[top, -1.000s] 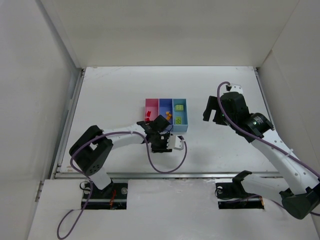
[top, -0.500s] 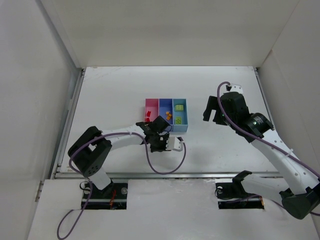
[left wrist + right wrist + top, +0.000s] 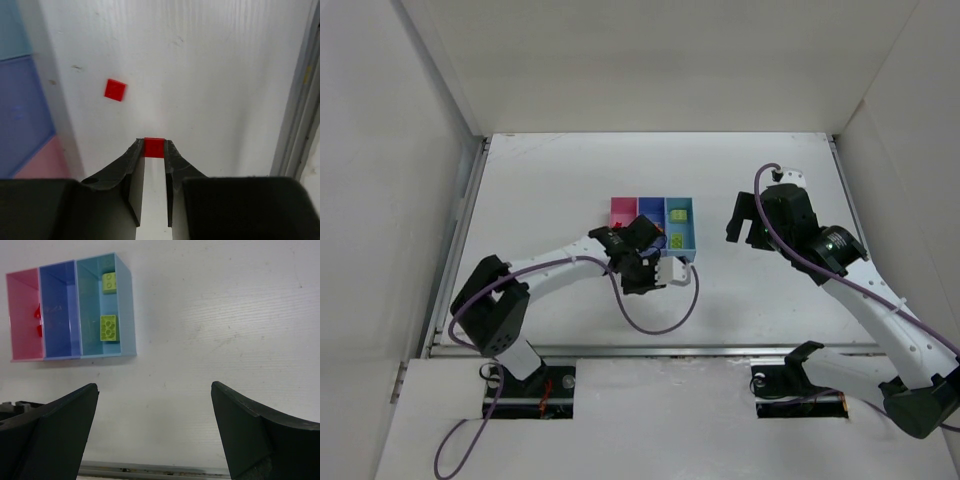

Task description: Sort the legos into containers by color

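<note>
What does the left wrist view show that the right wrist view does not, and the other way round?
Only the left wrist: the left gripper shut on a red brick, and a second red brick loose on the table. Only the right wrist: two yellow-green bricks in the light blue bin, and the open right gripper. Both: the row of bins and the table.

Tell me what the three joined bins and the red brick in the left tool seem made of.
Bins: likely thin plastic, translucent and fairly glossy; the tinted walls look partly see-through. Red brick pinched in the left tool: probably hard moulded plastic, opaque and smooth, with even colour and crisp edges.
</note>
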Motion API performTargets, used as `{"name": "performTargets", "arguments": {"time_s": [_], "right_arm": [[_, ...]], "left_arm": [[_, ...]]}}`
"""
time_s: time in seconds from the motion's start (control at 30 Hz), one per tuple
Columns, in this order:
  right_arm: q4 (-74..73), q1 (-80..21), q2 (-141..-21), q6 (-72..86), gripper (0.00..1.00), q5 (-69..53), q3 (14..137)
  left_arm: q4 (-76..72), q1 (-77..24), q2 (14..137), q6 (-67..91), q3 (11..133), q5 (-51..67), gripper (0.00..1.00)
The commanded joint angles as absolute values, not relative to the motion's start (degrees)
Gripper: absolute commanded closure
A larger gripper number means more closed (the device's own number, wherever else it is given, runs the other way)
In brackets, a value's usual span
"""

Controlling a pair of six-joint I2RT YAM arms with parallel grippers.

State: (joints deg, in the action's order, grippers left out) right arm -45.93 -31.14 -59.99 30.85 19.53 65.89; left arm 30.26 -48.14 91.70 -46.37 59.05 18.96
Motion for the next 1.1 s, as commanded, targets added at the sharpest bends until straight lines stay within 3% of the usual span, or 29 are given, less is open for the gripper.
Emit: {"name": "performTargets", "arguments": {"time_s": [0.0, 0.27, 0.57, 0.73, 0.93, 1.07], "right_arm": [[-44.3, -31.3, -59.8, 30.3, 0.0, 20.0, 67.1], [-43.7, -31.3, -59.8, 30.3, 0.0, 20.0, 67.7], [-44.2, -31.3, -59.7, 30.3, 0.0, 19.3, 68.7], [-45.4, -31.3, -57.9, 30.8, 0.0, 19.9, 68.7], [-45.4, -31.3, -57.4, 31.4, 0.0, 19.9, 68.2], [-45.4, -31.3, -57.9, 31.4, 0.0, 19.9, 68.2]], "left_arm": [[36.6, -47.0, 85.6, -43.0, 64.9, 22.2, 1.0], [29.0, -34.6, 81.1, -26.8, 70.8, 22.8, 1.0], [23.0, -25.7, 92.7, -18.3, 76.8, 15.1, 0.99], [21.1, -25.0, 94.0, -18.8, 76.8, 13.2, 0.83], [21.1, -25.0, 95.3, -18.3, 76.8, 14.3, 0.55], [21.6, -25.0, 95.3, -18.3, 76.8, 15.0, 0.43]]}}
